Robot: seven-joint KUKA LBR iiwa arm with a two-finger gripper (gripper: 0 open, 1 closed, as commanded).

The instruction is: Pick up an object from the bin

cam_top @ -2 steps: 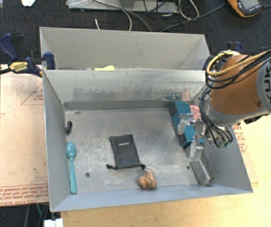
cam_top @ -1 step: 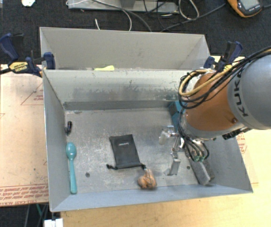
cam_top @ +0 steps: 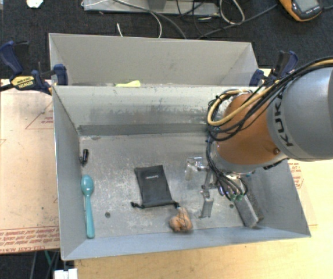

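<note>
My gripper [cam_top: 226,208] hangs low over the bin's right front part. Its two fingers [cam_top: 205,206] stand well apart, so it is open, with only bare bin floor between them. A tan, knobbly lump [cam_top: 181,221] lies on the floor just left of the left finger, apart from it. A flat black rectangular pouch [cam_top: 153,186] with a short strap lies further left, near the bin's middle.
A teal plastic spoon [cam_top: 88,207] lies along the left wall, bowl pointing away. A small black piece [cam_top: 84,156] sits in the far left corner. The arm's orange cover and cables hang over the bin's right side.
</note>
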